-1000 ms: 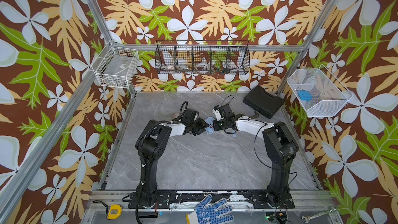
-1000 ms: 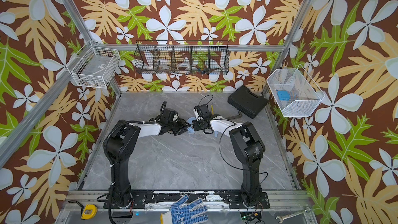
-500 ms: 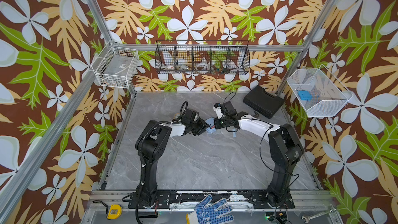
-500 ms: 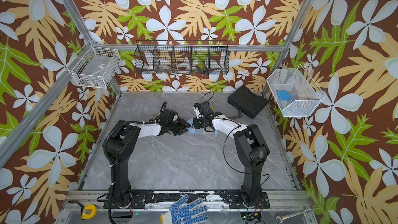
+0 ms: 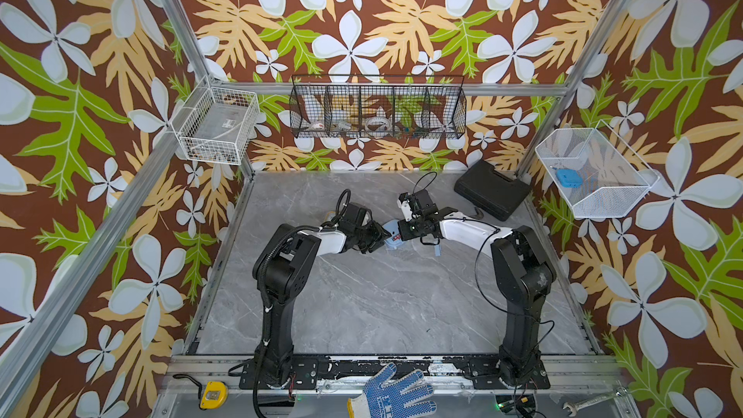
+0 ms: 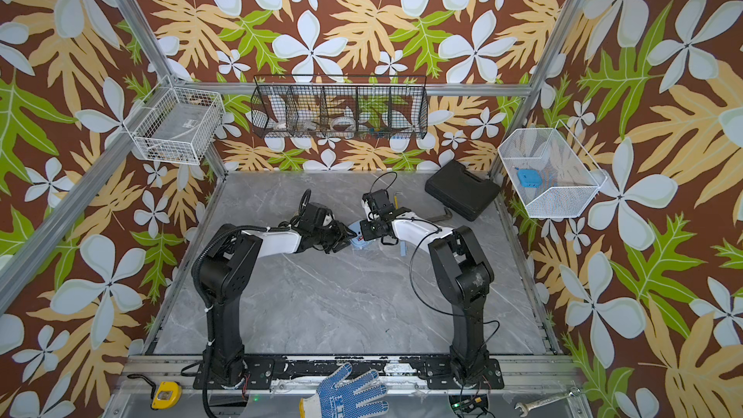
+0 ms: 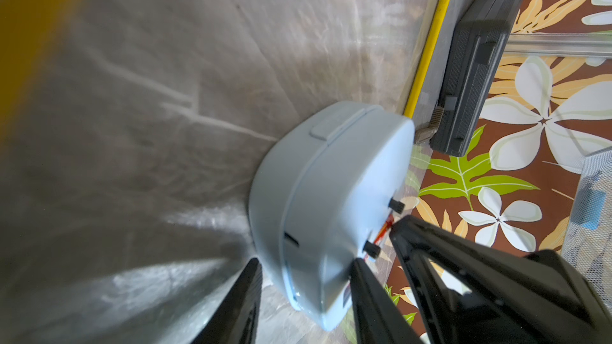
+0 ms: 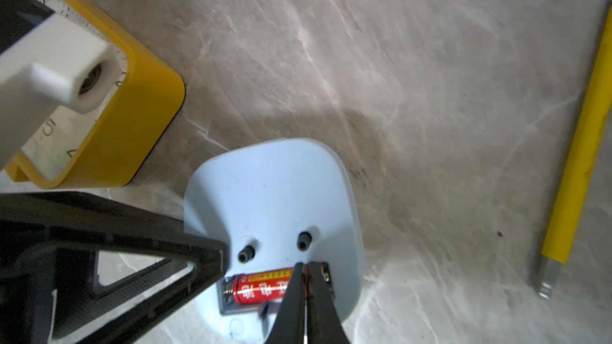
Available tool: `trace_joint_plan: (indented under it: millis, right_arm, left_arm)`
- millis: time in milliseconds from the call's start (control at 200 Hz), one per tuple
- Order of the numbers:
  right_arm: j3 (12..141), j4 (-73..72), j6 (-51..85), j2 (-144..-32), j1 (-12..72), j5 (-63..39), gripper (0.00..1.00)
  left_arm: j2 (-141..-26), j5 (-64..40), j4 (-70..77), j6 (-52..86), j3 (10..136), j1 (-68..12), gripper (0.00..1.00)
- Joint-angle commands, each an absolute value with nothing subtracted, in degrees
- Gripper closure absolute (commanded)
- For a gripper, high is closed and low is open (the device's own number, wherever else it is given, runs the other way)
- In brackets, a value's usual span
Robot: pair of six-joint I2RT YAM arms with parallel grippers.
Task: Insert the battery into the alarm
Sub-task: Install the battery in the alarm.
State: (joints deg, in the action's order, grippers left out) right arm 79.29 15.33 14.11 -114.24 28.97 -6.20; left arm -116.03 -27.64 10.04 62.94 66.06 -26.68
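Observation:
The light blue alarm (image 7: pixel 331 193) stands on edge on the grey table, back toward my right arm, and shows small in both top views (image 5: pixel 392 235) (image 6: pixel 359 240). My left gripper (image 7: pixel 304 263) is shut on it, one finger on each face. The red battery (image 8: pixel 258 287) lies in the open compartment low on the alarm's (image 8: pixel 271 193) back, against the spring. My right gripper (image 8: pixel 306 264) is shut, its joined tips resting on the battery's far end with nothing between them. The two grippers (image 5: pixel 380 235) (image 5: pixel 399 232) meet at the table's middle.
A yellow clock (image 8: pixel 132 110) lies beside the alarm, under my left arm. A yellow-handled tool (image 8: pixel 579 127) and a black case (image 5: pixel 492 195) lie toward the back right. A small pale blue strip (image 5: pixel 438 250) lies under my right arm. Wire baskets hang on the walls.
My right arm has shifted a little, bringing its shut tips onto the alarm's back. The left arm and the alarm have stayed where they were.

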Motion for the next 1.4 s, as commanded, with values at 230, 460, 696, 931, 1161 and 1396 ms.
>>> trace_joint_plan:
  millis: [230, 460, 696, 931, 1161, 1396]
  right_arm:
    - [74.43, 17.59, 13.30, -115.83, 29.14, -6.14, 0.96]
    - [67.70, 14.95, 13.27, -113.68, 29.16, -8.14, 0.98]
    - [62.01, 9.74, 15.87, -112.85, 29.17, -10.90, 0.98]
    - [62.09, 6.97, 17.22, -112.50, 28.84, -12.78, 0.97]
    - [67.87, 7.65, 17.63, -107.48, 28.14, -12.65, 0.84]
    - [72.92, 9.79, 17.14, -105.56, 27.97, -12.00, 0.72]
  left_arm:
    - [-115.68, -27.49, 9.67, 63.18, 66.06, -26.63, 0.55]
    - [-115.44, -27.32, 10.02, 63.41, 65.49, -26.54, 0.55]
    - [-115.34, -27.38, 10.24, 63.47, 65.31, -26.54, 0.55]
    - [-115.30, -27.42, 10.38, 63.54, 65.23, -26.54, 0.55]
    - [-115.32, -27.52, 10.49, 63.48, 65.31, -26.54, 0.55]
    - [-115.21, -27.49, 10.63, 63.37, 65.24, -26.54, 0.55]
